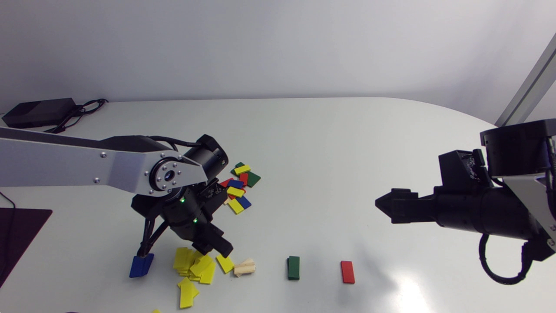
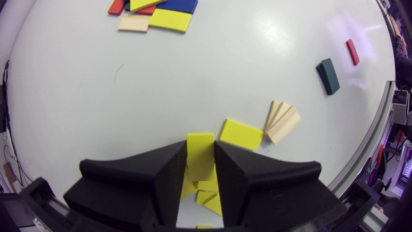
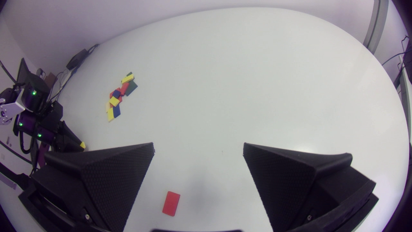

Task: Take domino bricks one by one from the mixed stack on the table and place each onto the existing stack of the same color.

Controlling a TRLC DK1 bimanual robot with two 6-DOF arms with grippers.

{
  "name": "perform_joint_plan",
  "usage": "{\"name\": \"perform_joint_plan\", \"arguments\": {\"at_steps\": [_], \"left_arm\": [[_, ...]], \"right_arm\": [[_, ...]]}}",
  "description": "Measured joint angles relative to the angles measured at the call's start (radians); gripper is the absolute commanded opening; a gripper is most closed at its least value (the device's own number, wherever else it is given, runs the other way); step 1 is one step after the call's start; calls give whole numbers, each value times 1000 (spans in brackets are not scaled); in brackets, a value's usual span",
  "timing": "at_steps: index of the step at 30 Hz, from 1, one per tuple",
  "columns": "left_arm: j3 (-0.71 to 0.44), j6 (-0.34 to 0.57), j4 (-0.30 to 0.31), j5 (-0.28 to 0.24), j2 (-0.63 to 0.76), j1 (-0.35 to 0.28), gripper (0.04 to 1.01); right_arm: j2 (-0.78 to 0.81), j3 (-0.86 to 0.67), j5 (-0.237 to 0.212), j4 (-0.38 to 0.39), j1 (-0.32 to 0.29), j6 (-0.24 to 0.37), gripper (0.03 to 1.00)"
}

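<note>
A white, glossy surface (image 1: 330, 143) with a rounded far edge carries everything. The landmark is the mixed stack (image 1: 238, 187), a loose heap of yellow, red, blue, green and pale wooden bricks lying flat.

Nearer the front edge than the mixed stack runs a row of sorted colours. A blue stack (image 1: 141, 265) sits off to the left of the mixed stack. A tumbled yellow stack (image 1: 193, 266) lies in front of it and slightly left, and a fanned wooden stack (image 1: 244, 267) lies almost straight in front. A green stack (image 1: 293, 267) and a single red brick (image 1: 347, 271) follow, each farther to the right. A loose yellow piece (image 2: 241, 134) lies flat just beside the wooden stack.

The left pincer (image 2: 200, 143) hangs over the yellow stack, in front of the mixed stack. Its fingers are drawn narrow onto a yellow brick (image 2: 200, 161), which they press from both sides. The right pincer (image 3: 198, 154) hovers well to the right of the mixed stack with its fingers spread wide, and the red brick lies on the surface below it.

Far back and left of the mixed stack, a black box (image 1: 39, 112) with cables rests at the surface's corner. A dark mat (image 1: 19, 234) lies at the left edge.
</note>
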State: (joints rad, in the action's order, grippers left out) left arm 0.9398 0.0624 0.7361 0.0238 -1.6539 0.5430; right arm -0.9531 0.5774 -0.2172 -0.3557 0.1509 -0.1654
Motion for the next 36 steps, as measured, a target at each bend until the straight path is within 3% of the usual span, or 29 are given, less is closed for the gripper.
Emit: {"name": "perform_joint_plan", "arguments": {"at_steps": [22,27,36], "left_arm": [[-98,4,-19,2,77,29,293],[-98,4,-19,2,77,29,516],[-98,4,-19,2,77,40,541]], "right_arm": [[0,0,0,19,0,0,974],[0,0,0,19,0,0,974],[0,0,0,19,0,0,974]]}}
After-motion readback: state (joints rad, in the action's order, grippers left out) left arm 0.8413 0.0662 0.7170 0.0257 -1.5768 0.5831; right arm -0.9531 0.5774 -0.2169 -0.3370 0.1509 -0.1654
